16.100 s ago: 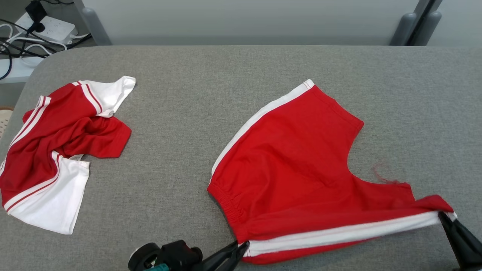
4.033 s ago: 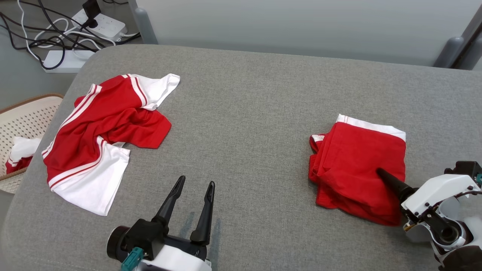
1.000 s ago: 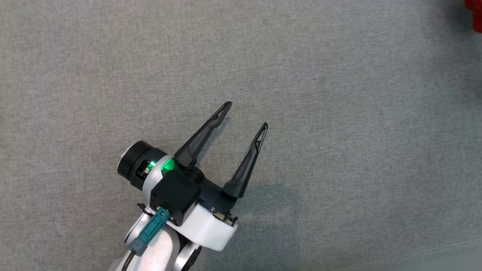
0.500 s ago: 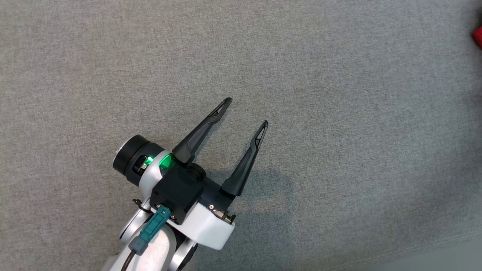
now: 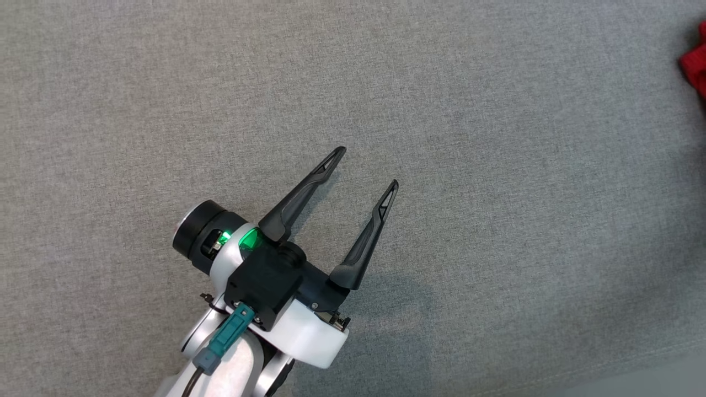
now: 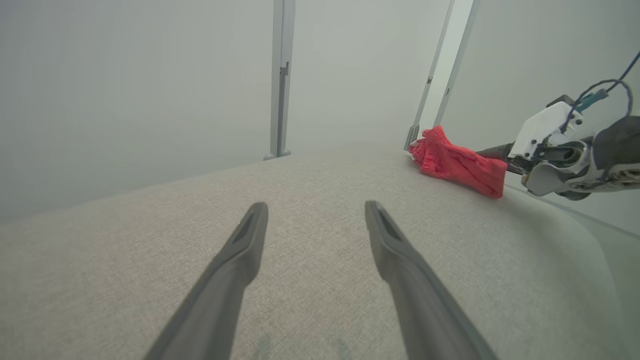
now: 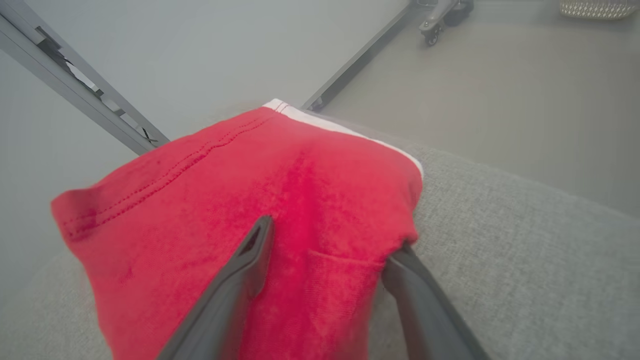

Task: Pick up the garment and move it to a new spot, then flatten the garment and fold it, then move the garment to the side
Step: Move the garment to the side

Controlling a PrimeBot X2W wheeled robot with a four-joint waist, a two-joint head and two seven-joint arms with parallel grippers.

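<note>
Garment, red knit cloth, folded (image 7: 280, 190): one item. It lies in a thick bundle at the right end of the grey fabric-covered table (image 5: 496, 165), close to the table's edge. A scrap of it shows at the right border of the head view (image 5: 696, 69). One white band (image 7: 345, 130) runs along its far edge, and a double row of red stitching crosses the upper layer.

Right gripper (image 7: 331, 237): one. Its two dark fingers stand spread apart, one lying on top of the cloth, the other at the fold's right edge with cloth draped over its tip.

Left gripper (image 5: 365, 167): one. Its fingers are wide apart and hold nothing, over bare table well to the left of the garment.

Grey metal uprights (image 6: 282, 75): two, behind the table.
</note>
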